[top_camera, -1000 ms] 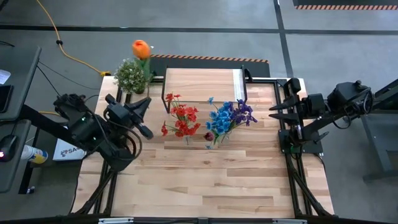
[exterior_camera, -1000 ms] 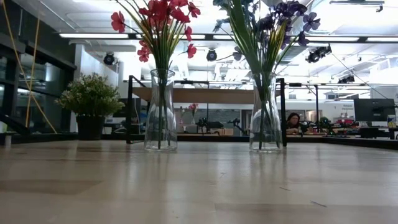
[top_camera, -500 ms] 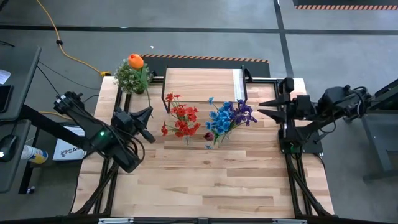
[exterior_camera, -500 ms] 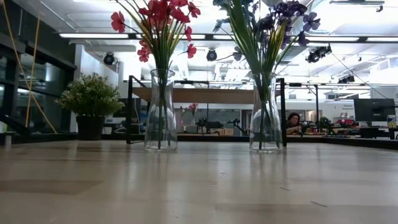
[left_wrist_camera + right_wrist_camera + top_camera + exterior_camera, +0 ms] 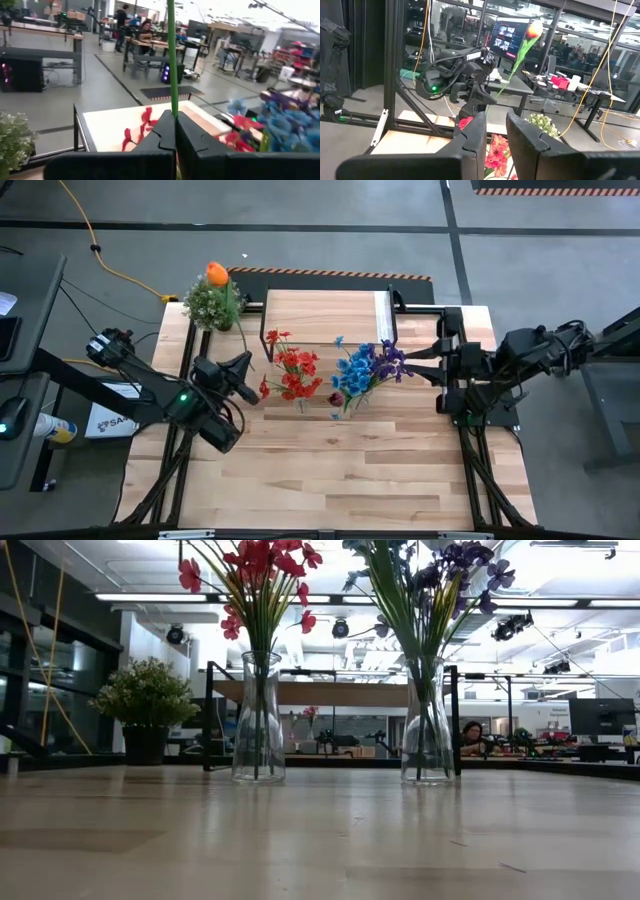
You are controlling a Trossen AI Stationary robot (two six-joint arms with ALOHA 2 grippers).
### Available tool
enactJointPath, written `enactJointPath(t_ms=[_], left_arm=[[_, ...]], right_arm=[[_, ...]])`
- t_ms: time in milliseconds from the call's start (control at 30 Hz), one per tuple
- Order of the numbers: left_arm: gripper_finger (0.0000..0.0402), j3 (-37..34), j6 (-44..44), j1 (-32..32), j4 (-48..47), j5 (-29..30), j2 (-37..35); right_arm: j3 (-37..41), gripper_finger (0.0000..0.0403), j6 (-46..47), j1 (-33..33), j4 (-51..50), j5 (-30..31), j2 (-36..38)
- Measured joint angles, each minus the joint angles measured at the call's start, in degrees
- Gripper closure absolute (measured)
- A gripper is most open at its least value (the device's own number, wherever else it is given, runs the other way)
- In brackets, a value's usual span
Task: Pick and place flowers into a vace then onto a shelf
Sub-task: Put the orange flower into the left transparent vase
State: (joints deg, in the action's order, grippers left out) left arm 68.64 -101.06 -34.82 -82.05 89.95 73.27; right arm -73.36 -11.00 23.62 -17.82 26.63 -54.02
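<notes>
Here the left hand [image 5: 243, 366] grips an orange flower [image 5: 216, 275] by its stem near the table's left edge. The right hand [image 5: 414, 360], fingers slightly apart and empty, hovers by the right edge beside the blue flowers [image 5: 362, 368]. Red flowers [image 5: 291, 370] stand mid-table before the shelf [image 5: 325, 317].

red flowers [image 5: 290, 370] – upright in vase | blue-purple flowers [image 5: 368, 366] – vase | shelf [image 5: 325, 317] behind

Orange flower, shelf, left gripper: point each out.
Orange flower [image 5: 534, 29]: right wrist view, on the bloom, atop the stem that the left gripper holds.
Shelf [image 5: 325, 315]: high view, on its bare wood top.
Left gripper [image 5: 175, 131]: left wrist view, at the fingertips shut on the green stem.
</notes>
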Motion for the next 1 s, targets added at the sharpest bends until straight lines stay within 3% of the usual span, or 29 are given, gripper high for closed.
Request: enactJointPath(t_ms=[233,633,867,1000], left_arm=[[0.0372,0.0,-0.3,3.1,0.1,0.0,0.0],[0.0372,-0.5,-4.5,2.9,-0.9,0.2,-0.3],[0.0372,-9.5,-18.0,2.9,1.5,0.0,-0.4],[0.0372,-15.8,-19.6,3.1,8.8,0.0,-0.3]], right_arm=[[0.0,0.0336,0.3,0.0,0.1,0.0,-0.4],[0.0,0.0336,0.1,0.0,0.1,0.0,-0.3],[0.0,0.0336,0.1,0.0,-0.3,-0.6,-0.3],[0.0,0.0336,0.1,0.0,-0.3,-0.8,-0.3]])
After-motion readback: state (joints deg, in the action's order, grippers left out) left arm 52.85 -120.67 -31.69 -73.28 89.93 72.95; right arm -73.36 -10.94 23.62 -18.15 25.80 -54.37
